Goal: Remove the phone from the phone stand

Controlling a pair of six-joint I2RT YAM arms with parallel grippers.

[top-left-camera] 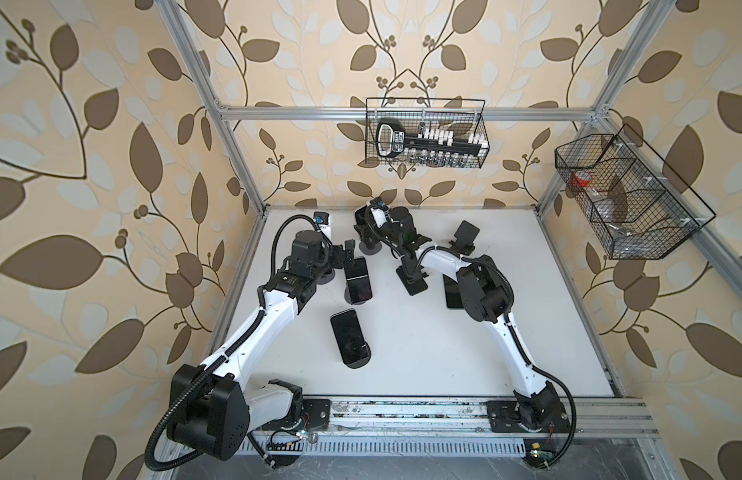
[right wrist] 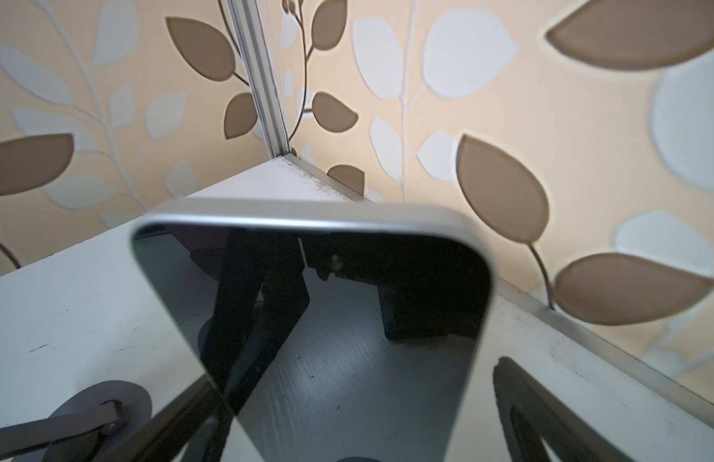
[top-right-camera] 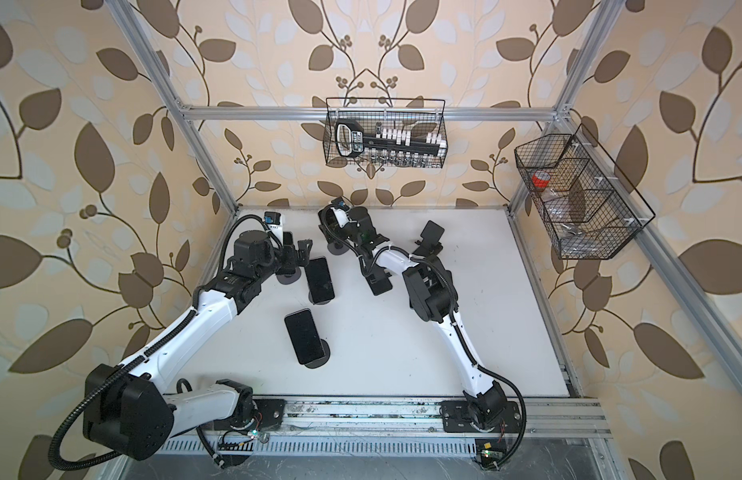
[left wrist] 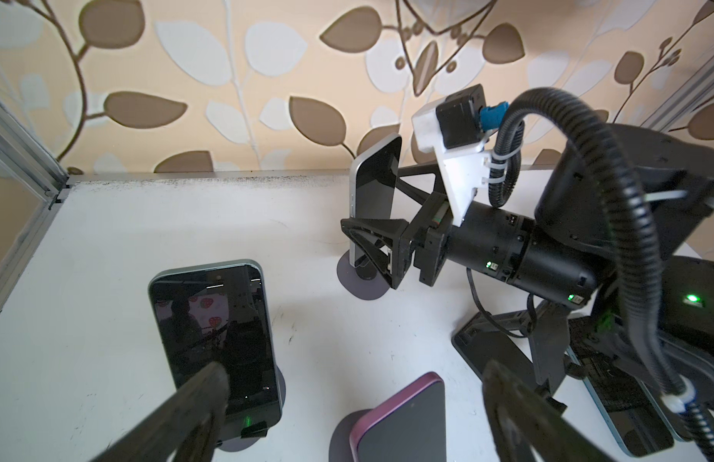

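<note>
Wall basket (top-left-camera: 371, 124) seemingly holds sockets (top-left-camera: 436, 143); a stand (top-left-camera: 359, 364) holds a phone (top-left-camera: 350, 336).

Beige wallpaper (top-left-camera: 111, 124) with brown leaves on every wall. Aluminium frame (top-left-camera: 303, 111) at the corners, white worktop (top-left-camera: 423, 349) lightly scuffed.

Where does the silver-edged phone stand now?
In the left wrist view the silver-edged phone stands on its stand near the back wall, between the fingers of the open right pincer.
</note>
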